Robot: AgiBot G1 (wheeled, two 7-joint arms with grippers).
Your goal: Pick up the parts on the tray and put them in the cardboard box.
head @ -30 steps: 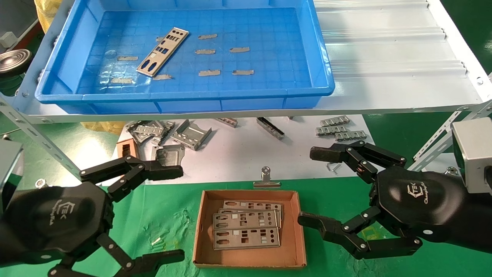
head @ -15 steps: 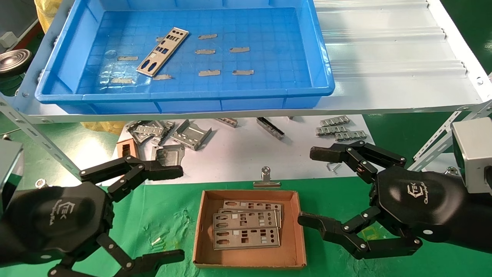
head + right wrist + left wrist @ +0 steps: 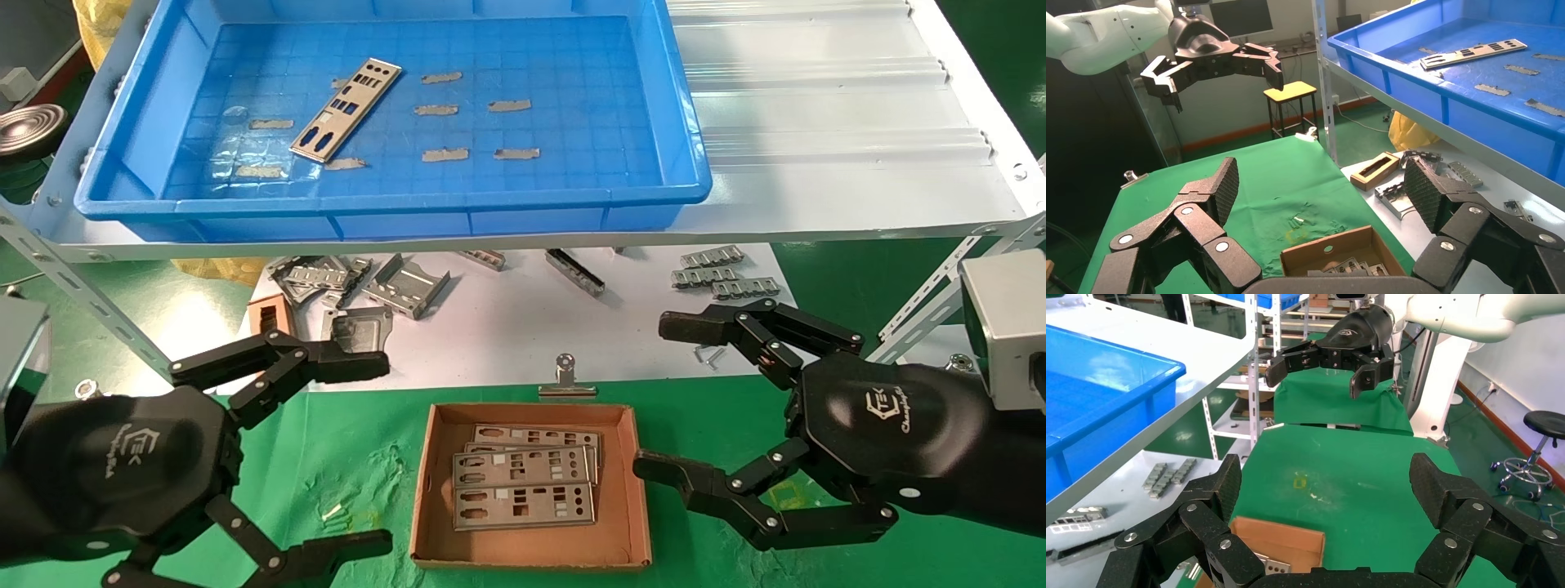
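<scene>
One thin silver part (image 3: 346, 109) left on the grid floor of the blue tray (image 3: 686, 147), lying slanted toward the tray's left half, punched with small round and rectangular cutouts; short grey tape strips (image 3: 444, 154) scattered just beside it. Below the tray's shelf, on the green desk (image 3: 359, 457), the brown cardboard box (image 3: 629, 506), holding a loose stack of more parts (image 3: 523, 482). Just behind the box, a metal binder clip (image 3: 565, 380); farther back, under the tray, folded grey brackets (image 3: 406, 286) and a small brown frame block (image 3: 266, 314). Left of the box, left gripper (image 3: 359, 453) with jaws spread wide, pinching nothing; right of the box, right gripper (image 3: 666, 396) likewise spread and empty. Seen from the right wrist: tray (image 3: 1413, 79) on its raised shelf with the part (image 3: 1472, 53) in it, box (image 3: 1333, 248) below, opposite gripper (image 3: 1214, 76) farther off. Seen from the left wrist: only a corner of the box (image 3: 1281, 542).
</scene>
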